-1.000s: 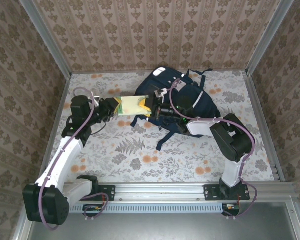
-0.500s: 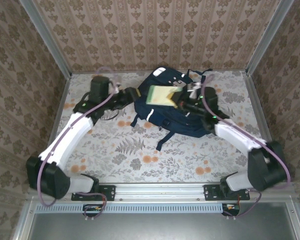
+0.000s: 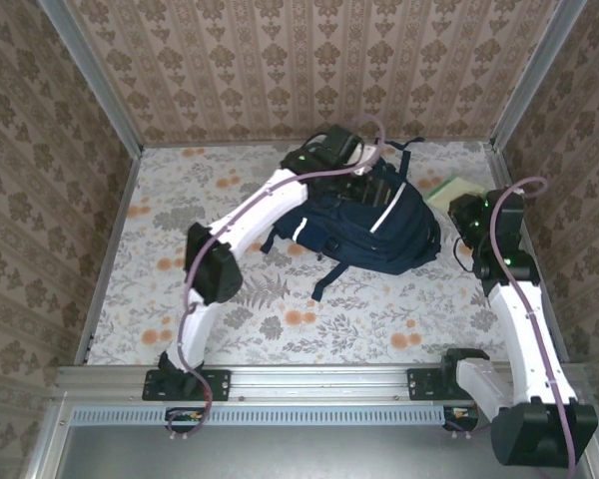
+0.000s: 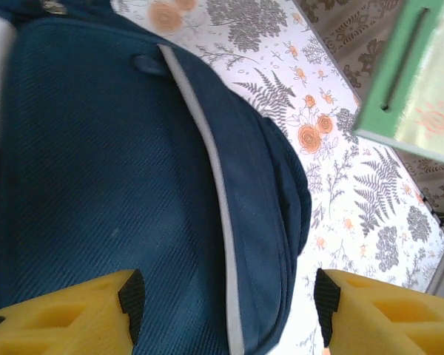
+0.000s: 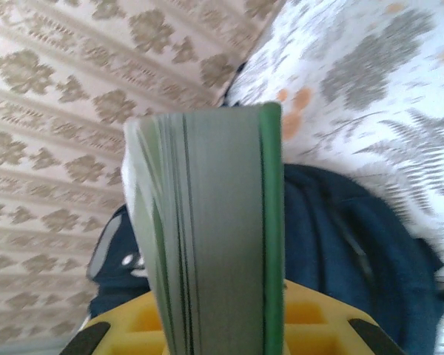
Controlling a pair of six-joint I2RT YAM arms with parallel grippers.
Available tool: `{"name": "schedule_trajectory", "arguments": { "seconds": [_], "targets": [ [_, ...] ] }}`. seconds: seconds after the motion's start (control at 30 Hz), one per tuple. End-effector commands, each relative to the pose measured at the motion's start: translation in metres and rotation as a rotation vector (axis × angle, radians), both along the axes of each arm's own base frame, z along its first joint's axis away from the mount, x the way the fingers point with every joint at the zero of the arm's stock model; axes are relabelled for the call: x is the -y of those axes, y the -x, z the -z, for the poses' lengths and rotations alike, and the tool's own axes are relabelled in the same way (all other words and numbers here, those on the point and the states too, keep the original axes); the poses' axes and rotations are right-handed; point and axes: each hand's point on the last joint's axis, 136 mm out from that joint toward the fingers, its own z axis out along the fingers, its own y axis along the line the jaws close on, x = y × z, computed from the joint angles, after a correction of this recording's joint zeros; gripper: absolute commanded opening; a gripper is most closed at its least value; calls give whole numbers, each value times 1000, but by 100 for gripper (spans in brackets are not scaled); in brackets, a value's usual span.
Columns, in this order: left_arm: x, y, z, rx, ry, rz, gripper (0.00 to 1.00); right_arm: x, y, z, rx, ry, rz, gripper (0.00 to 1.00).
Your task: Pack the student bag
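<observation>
Floral table (image 3: 280, 319) is carrying the student bag (image 3: 364, 215) near its far edge, slanting toward the right edge. I am hovering my left gripper (image 4: 228, 299) over the bag, jaws spread and empty. My right gripper (image 5: 226, 336) is clamping a green book (image 5: 207, 222) edge-up just right of the bag, so it is probably loading next.

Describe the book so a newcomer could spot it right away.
Find the student bag, the big navy backpack at the far middle of the floral table. Just off its right side, by the right wall, the right gripper holds the book. It's the only flat pale-green slab, with a darker green edge.
</observation>
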Motion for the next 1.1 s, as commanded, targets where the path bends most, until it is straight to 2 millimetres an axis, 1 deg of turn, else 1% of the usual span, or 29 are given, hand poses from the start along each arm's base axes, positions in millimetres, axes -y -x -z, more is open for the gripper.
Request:
{"name": "schedule_trajectory", "arguments": {
  "seconds": [0.0,0.1,0.17,0.23,0.3,0.4,0.53,0.67,0.8,0.87,0.9,0.97,1.0,1.07],
  "targets": [
    [11,-3,11,-46,-5,34,62,25,21,7,-44,98,128,0],
    [32,-11,20,-93,71,36,60,26,21,8,-45,116,122,0],
    [43,-13,25,-135,129,38,59,26,20,12,-55,121,120,0],
    [52,-14,35,-177,160,37,58,24,18,15,-54,120,112,0],
    [59,-13,48,-226,176,32,56,22,16,17,-48,113,102,0],
    [70,-8,54,-278,217,51,53,21,15,19,-45,121,91,0],
    [78,-5,55,-273,224,49,51,18,13,23,-40,114,80,0],
    [73,-12,70,-260,176,3,47,16,13,26,-40,102,77,0],
    [76,-10,86,-255,139,-12,43,15,14,29,-35,89,74,1],
    [75,-10,95,-248,112,-23,38,14,14,30,-36,81,72,1],
    [74,-11,97,-242,99,-31,34,13,14,31,-37,77,69,1],
    [69,-16,101,-236,78,-49,21,13,14,31,-38,72,69,1],
    [68,-17,100,-235,79,-52,15,12,15,30,-35,69,69,1],
    [67,-20,87,-230,106,-53,3,12,16,30,-29,62,70,1]
  ]
}}
